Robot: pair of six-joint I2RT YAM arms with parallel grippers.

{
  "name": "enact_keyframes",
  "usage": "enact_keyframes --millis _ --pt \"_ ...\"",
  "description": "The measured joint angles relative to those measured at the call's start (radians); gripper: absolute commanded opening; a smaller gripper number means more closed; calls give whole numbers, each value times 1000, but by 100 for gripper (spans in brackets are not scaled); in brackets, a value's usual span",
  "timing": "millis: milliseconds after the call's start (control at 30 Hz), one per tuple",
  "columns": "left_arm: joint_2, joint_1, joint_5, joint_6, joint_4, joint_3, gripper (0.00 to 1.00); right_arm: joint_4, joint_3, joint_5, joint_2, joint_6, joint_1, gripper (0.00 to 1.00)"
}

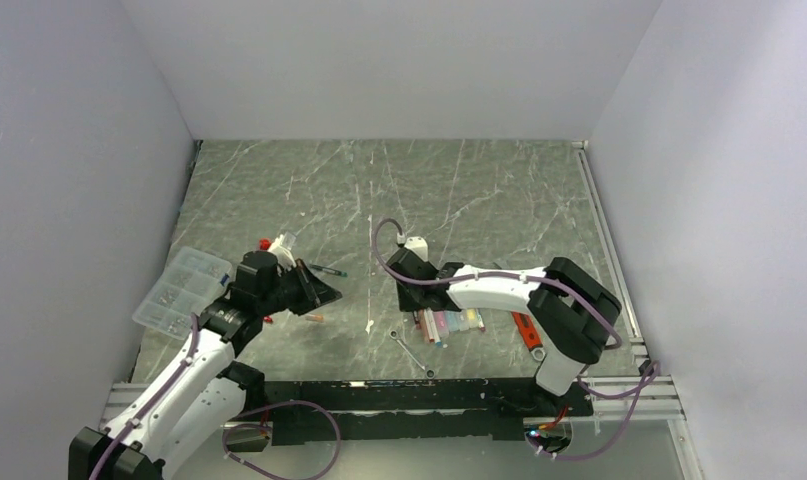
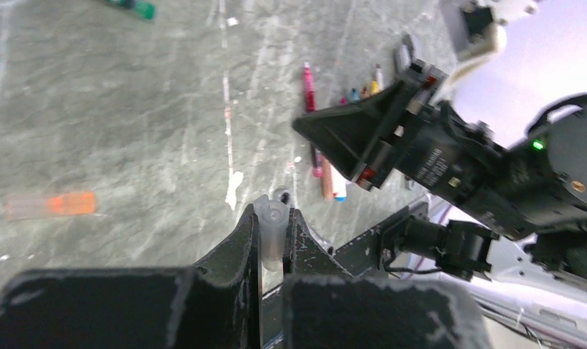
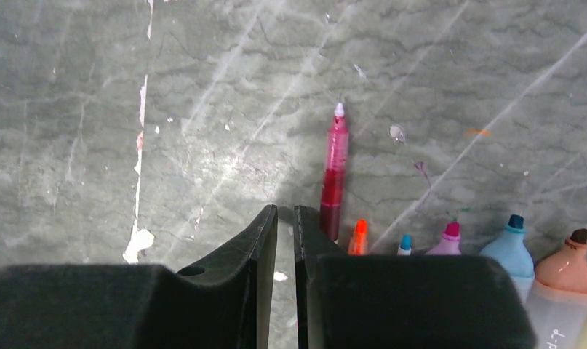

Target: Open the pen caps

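My left gripper (image 2: 274,218) is shut on a small translucent pen cap (image 2: 271,222), held above the table; in the top view it (image 1: 333,292) hangs at the left. My right gripper (image 3: 285,212) is shut with only a thin slit and nothing in it, low over the table just left of a red pen (image 3: 334,174). Beside that pen lie an orange marker (image 3: 359,236), a blue marker (image 3: 405,243) and pastel highlighters (image 3: 512,251), tips bare. The top view shows this row of pens (image 1: 451,322) under the right arm. An orange cap (image 2: 54,204) lies loose on the table.
A clear compartment box (image 1: 182,288) sits at the left edge. A silver wrench (image 1: 411,352) and a red-handled tool (image 1: 526,330) lie near the front. A dark pen (image 1: 329,270) and a red cap (image 1: 264,243) lie by the left gripper.
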Motion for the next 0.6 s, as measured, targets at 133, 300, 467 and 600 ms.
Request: enact_keyframes --millis 133,300,467,600 --pt "8 0 -97 -5 -80 11 0 15 -37 -15 -33 -10 0 26" --pt "-29 0 -259 -36 -205 13 0 71 -43 -87 -84 -53 0 38" --pt "-84 0 -440 -96 -298 13 2 101 70 -151 -59 -130 0 45" --pt "-53 0 -535 -138 -332 13 4 134 175 -175 14 -188 2 51"
